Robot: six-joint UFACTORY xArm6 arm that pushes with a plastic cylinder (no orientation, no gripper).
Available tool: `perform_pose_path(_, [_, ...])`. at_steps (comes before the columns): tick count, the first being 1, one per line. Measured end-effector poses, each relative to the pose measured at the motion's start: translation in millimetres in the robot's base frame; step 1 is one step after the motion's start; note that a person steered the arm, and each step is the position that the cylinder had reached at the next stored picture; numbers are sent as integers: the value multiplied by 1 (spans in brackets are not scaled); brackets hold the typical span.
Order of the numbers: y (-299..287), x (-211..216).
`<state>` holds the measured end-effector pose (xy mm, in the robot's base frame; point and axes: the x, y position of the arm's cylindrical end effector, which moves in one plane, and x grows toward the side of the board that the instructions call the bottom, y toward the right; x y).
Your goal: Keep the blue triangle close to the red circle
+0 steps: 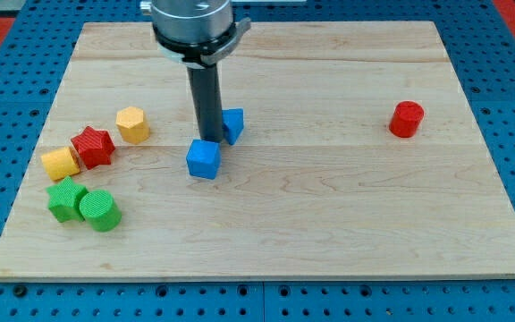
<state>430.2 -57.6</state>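
Blue triangle [232, 124] beside my tip [209, 140], red circle [407, 119] well apart; no jaws on rig.

Light fell bright and even over the pale wooden surface [329, 206], seemingly from above, with no harsh glare on the grain. Shadows were short and soft: a faint dark smudge sat under the blue cube [203, 159] and beneath the green cylinder [100, 210], and the red cylinder [407, 119] at the view's right cast only a thin one at its base. The dark rod read almost black, so my tip [208, 139] was hard to separate from its shaft. The metal collar [192, 22] at the view's top carried a dull sheen. Focus was mildly soft throughout, edges slightly blocky; the surface's sides converged with perspective.
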Motion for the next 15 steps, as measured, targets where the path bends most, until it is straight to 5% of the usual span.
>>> perform_pose_path(1, [-53,-16])
perform_pose_path(3, [43,-44])
perform_pose_path(5, [-43,-18])
perform_pose_path(7, [54,-35])
perform_pose_path(10, [43,17])
perform_pose_path(15, [214,56])
